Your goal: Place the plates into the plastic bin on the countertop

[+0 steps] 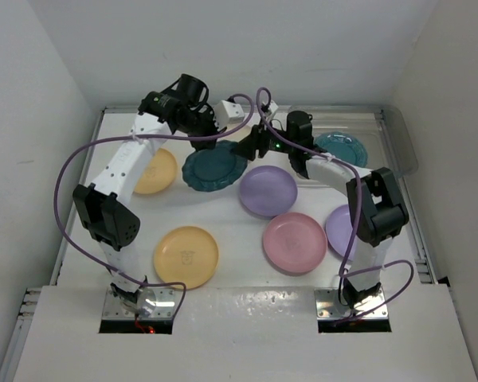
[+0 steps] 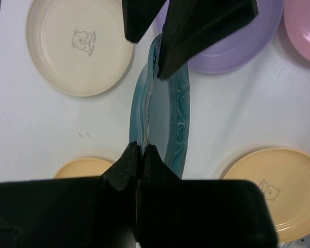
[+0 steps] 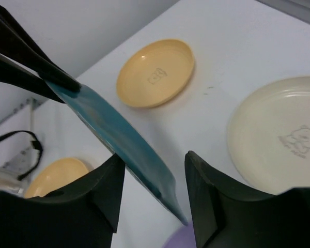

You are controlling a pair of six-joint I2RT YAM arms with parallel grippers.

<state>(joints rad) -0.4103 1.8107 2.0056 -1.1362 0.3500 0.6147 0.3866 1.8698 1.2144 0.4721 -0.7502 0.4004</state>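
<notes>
You get bright, even light, faint soft shadows on the white table (image 1: 239,239), your left tool (image 2: 140,151) a dark blur, everything beyond it sharp.

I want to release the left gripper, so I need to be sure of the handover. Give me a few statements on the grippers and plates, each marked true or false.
1. The left gripper is shut on the teal scalloped plate. True.
2. The right gripper is clamped on that plate too. False: its jaws are open and straddle the plate's rim without closing on it.
3. The teal scalloped plate lies flat on the countertop. False: it is held up off it.
4. A pink plate lies on the countertop. True.
</notes>
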